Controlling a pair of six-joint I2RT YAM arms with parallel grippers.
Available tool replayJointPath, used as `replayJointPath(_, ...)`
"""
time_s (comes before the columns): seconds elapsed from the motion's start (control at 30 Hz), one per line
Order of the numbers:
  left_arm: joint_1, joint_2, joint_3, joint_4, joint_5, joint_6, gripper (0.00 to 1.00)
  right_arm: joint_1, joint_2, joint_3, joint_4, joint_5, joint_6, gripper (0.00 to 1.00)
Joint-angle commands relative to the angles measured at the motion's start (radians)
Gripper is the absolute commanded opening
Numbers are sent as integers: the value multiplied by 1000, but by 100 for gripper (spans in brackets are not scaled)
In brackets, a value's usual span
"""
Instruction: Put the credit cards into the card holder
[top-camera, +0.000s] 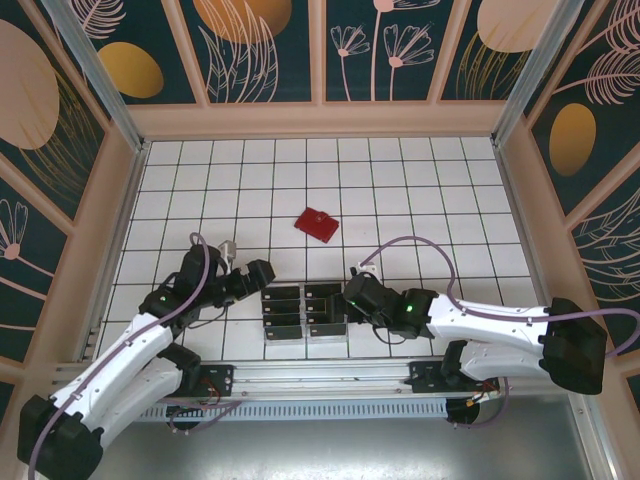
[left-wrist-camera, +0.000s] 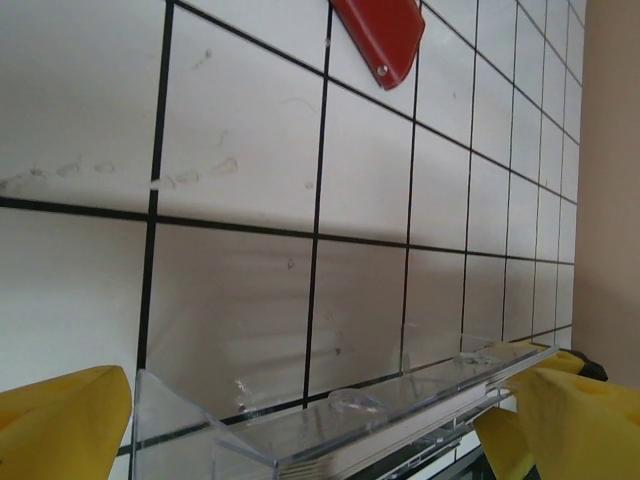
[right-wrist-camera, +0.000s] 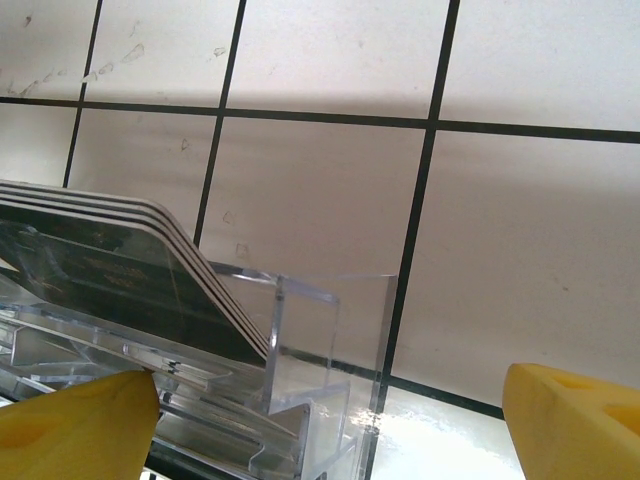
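Top external view: glossy white tiled bench (top-camera: 420, 190) with a black grid, walled by tan boards. The small flat red rectangular card holder (top-camera: 318, 223) lies askew at mid-bench, well apart from both arms. A clear plastic slotted rack (top-camera: 305, 330) sits near the front edge between the arms. Thin dark rectangular credit cards (top-camera: 285, 300) stand in its slots. The left end effector (top-camera: 264, 274) is just left of the rack and the right end effector (top-camera: 350, 296) is at its right side.

Left wrist view: yellow pads (left-wrist-camera: 60, 425) at the bottom corners, spread wide, nothing gripped. The rack's clear top edge runs between them. The card holder is cut off by the frame top; a rounded corner and a small metal stud (left-wrist-camera: 382, 70) show. Faint scuffs on the tiles.

Right wrist view: pads spread wide, empty. A few cards lean fanned in the rack, with rounded corners and pale edges. Faint print on the top card is too blurred to read, and the lower parts sit behind plastic
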Motion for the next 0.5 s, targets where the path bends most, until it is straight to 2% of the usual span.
replayJointPath(0.0,-44,1,-33,64,-49,-76,99,3,11,-22,20,49,27,89)
replayJointPath(0.27,-167,53,-47,150,-113,-146,99,-22,-3,-43,34,50,29,88)
replayJointPath(0.47,-222,127,-44,230,-135,-169,99,-54,-37,-71,34,60,33,88)
